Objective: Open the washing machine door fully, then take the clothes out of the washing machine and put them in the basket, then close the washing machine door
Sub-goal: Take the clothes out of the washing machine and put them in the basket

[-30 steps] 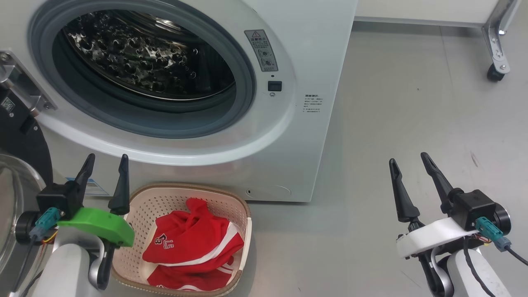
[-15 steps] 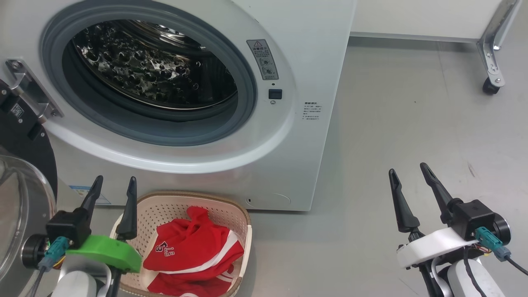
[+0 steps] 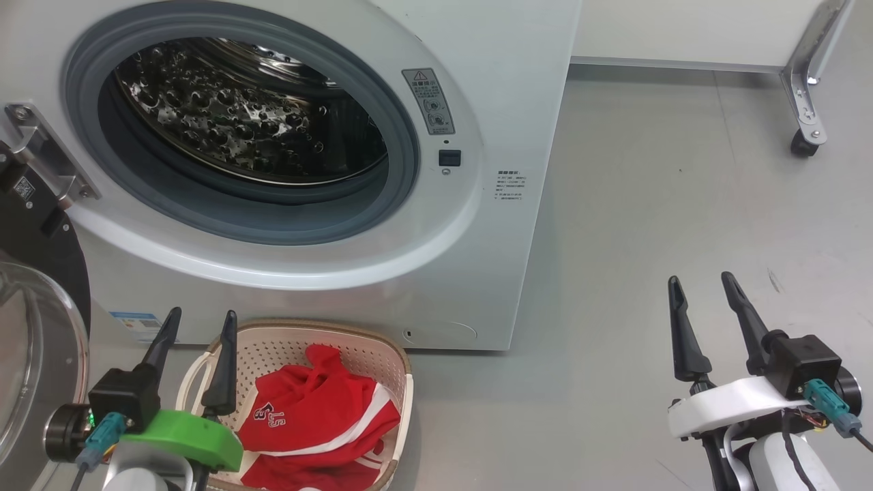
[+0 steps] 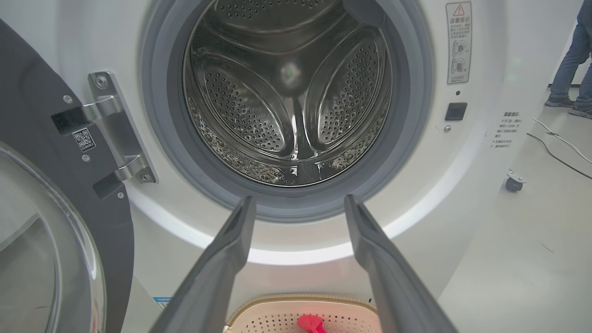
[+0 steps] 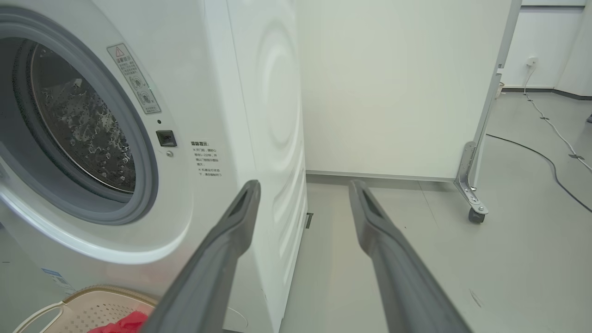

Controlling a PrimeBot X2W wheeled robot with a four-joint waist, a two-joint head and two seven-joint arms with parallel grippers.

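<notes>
A smooth pale-grey floor runs under everything, in a room with white walls. To the right stands a flat white partition panel on a metal foot with a black caster wheel. A thin dark cable trails over the floor beyond it. At the far right edge of the left wrist view are a person's legs in blue trousers.

The large white front-loading washing machine takes up the left and middle. Its big round washing machine door, a glossy black rim around a bulging clear glass bowl, is swung open to the left on a steel hinge and stands just beside the left arm. The mouth is ringed by a grey rubber gasket, and through it the perforated steel drum shows bare metal walls and ribs. A grey warning label sits to the right of the mouth, with a small black latch slot below it. A blue sticker sits low on the front.

The small cream perforated plastic basket with a brown woven-look rim rests on the floor, close against the machine's base below the mouth. The bright red clothes with white stripes lie bunched inside it, one bearing white figures.

The left pincer hangs over the basket's left end, its dark fingers spread wide and holding nothing. The right pincer hangs over bare floor well to the right of the machine, equally wide and empty.
</notes>
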